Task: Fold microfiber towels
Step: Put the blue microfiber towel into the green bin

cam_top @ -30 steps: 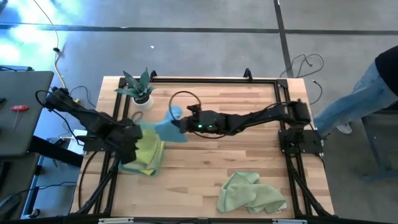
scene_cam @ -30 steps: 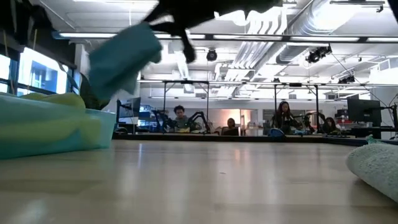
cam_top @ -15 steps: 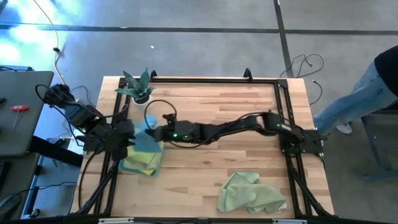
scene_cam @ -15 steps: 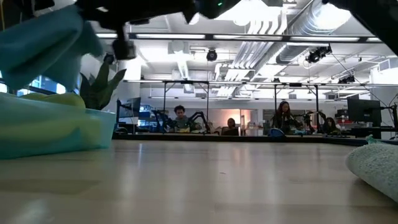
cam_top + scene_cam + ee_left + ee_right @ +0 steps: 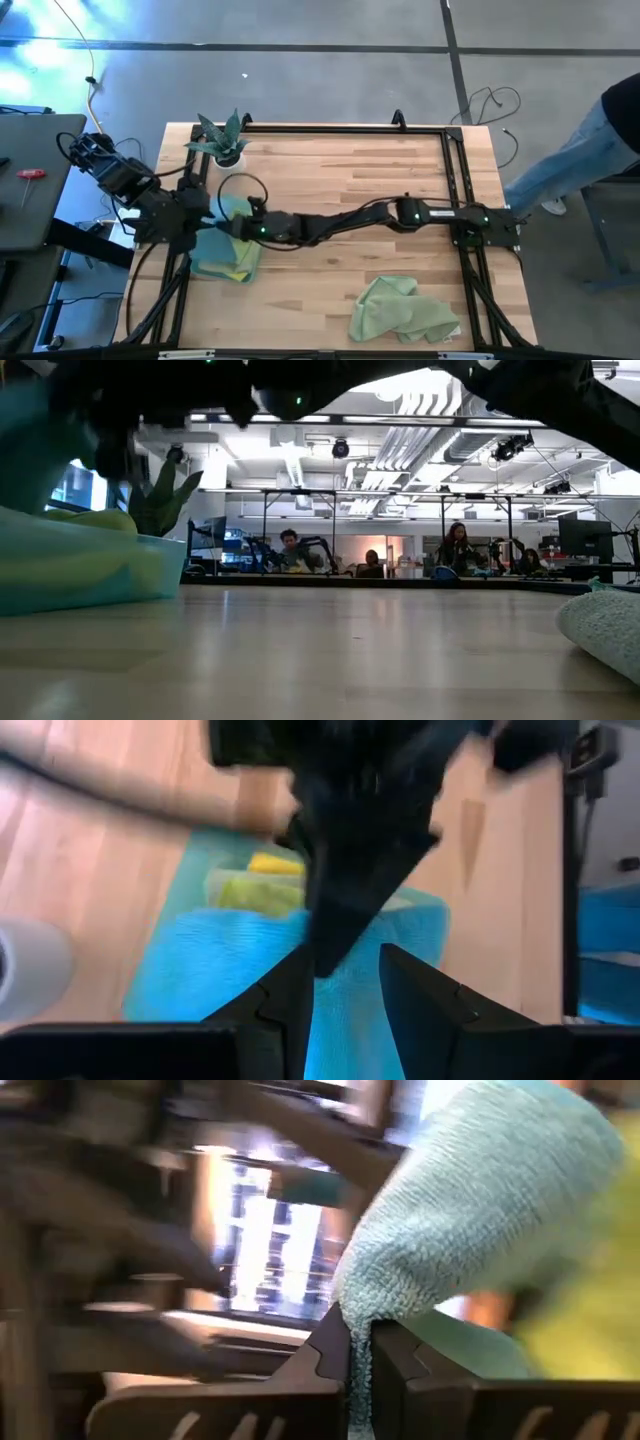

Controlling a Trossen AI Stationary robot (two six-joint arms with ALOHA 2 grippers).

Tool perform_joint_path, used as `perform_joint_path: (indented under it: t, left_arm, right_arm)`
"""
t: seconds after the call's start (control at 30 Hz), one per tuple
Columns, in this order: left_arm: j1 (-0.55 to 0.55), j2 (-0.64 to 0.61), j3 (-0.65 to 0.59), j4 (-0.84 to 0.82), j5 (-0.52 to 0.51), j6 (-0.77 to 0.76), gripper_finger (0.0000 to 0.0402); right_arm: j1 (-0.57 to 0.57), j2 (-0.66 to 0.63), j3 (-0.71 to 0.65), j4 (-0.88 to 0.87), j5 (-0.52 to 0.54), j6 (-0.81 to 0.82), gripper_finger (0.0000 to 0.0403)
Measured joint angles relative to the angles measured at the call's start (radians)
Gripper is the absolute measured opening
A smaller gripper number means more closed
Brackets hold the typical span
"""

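Note:
My right arm stretches across the table, and my right gripper [image 5: 238,226] is over the left-hand stack of folded towels [image 5: 232,262], shut on a sky-blue microfiber towel [image 5: 231,210]. The stack shows teal, yellow and pale green layers [image 5: 262,880]. The blue towel [image 5: 210,970] spreads over the stack; whether it rests on it I cannot tell. My left gripper [image 5: 345,1010] hovers mostly closed over the left edge of the stack, with the blue towel between its fingers. A crumpled pale green towel [image 5: 400,310] lies near the front right. My right gripper pinches a bunched part of the blue towel [image 5: 358,1312] between its two fingers. The fingers come in level from the table's right side. The cloth bulges out beyond the fingertips [image 5: 470,1190], and I cannot tell how many layers are caught.
A small potted plant [image 5: 222,140] stands at the far left corner, just behind the stack. The black frame rail [image 5: 340,128] runs round the table top. Bare wood lies in the middle and far right. A person's leg [image 5: 590,150] shows beyond the right edge.
My right gripper has carried the blue towel toward the table's left edge and lower, from the middle of the table to above the stack. My left gripper has risen.

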Motion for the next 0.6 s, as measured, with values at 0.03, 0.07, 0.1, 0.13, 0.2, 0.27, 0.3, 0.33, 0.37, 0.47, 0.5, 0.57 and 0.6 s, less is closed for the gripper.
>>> perform_joint_path:
  t: [0.03,0.07,0.1,0.13,0.2,0.27,0.3,0.33,0.37,0.47,0.5,0.57,0.6]
  left_arm:
    - [0.000,0.000,0.000,-0.008,-0.002,0.000,0.0106]
    - [-0.001,-0.001,0.000,-0.012,-0.002,0.000,0.0106]
    - [-0.001,-0.001,0.000,-0.015,-0.002,0.000,0.0106]
    - [-0.002,-0.001,0.000,-0.017,-0.001,0.000,0.0106]
    - [-0.001,-0.001,0.000,-0.018,-0.007,0.000,0.0106]
    - [0.000,-0.001,0.000,-0.020,-0.012,0.000,0.0106]
    - [0.000,-0.001,0.000,-0.020,-0.013,0.000,0.0106]
    - [-0.001,-0.001,0.000,-0.020,-0.014,0.001,0.0106]
    - [-0.001,-0.001,0.000,-0.020,-0.014,0.007,0.0106]
    - [-0.001,-0.001,0.000,-0.019,-0.020,0.008,0.0106]
    - [0.000,-0.001,0.000,-0.020,-0.024,0.008,0.0106]
    - [-0.001,-0.001,0.000,-0.020,-0.031,0.008,0.0106]
    - [-0.001,-0.001,0.000,-0.020,-0.034,0.008,0.0106]
  right_arm:
    - [0.002,0.010,0.000,-0.041,0.000,0.041,0.0000]
    - [0.004,0.021,-0.002,-0.073,-0.001,0.071,0.0000]
    - [0.005,0.030,-0.004,-0.106,-0.002,0.091,0.0000]
    - [0.007,0.035,-0.005,-0.136,-0.010,0.104,0.0000]
    - [0.011,0.032,-0.005,-0.202,-0.021,0.124,0.0000]
    - [0.014,0.025,-0.002,-0.259,-0.021,0.144,0.0000]
    - [0.016,0.025,-0.002,-0.275,-0.021,0.147,0.0000]
    - [0.017,0.026,-0.002,-0.289,-0.020,0.147,0.0000]
    - [0.017,0.026,-0.002,-0.305,-0.020,0.147,0.0000]
    - [0.020,0.023,-0.003,-0.376,-0.013,0.115,0.0000]
    - [0.020,0.022,-0.003,-0.402,-0.011,0.109,0.0000]
    - [0.021,0.022,-0.003,-0.434,-0.006,0.086,0.0000]
    - [0.022,0.022,-0.003,-0.439,-0.002,0.069,0.0000]
